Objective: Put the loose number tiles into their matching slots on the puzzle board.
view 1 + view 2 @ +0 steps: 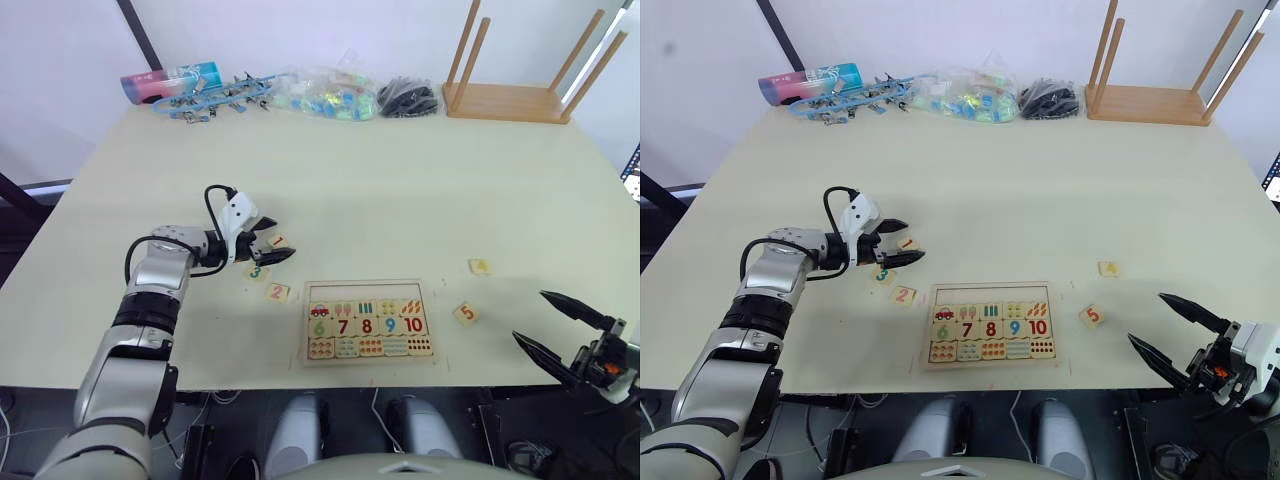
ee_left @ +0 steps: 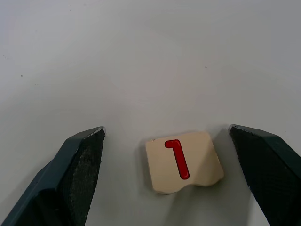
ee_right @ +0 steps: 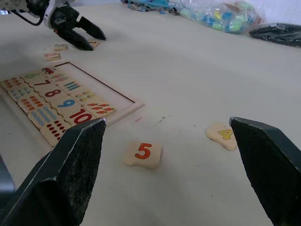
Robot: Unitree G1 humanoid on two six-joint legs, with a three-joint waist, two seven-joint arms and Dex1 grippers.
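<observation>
The left gripper hangs low over the table with its fingers spread either side of the 1 tile, not touching it. Tiles 3 and 2 lie just beside it, left of the puzzle board (its top row of slots sits bare). Tiles 5 and 4 rest to the board's right, near the right gripper, which is spread wide at the table's edge.

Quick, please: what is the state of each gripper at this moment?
Left gripper: open, fingers on either side of the 1 tile, not gripping it.
Right gripper: open, holding nothing.
</observation>
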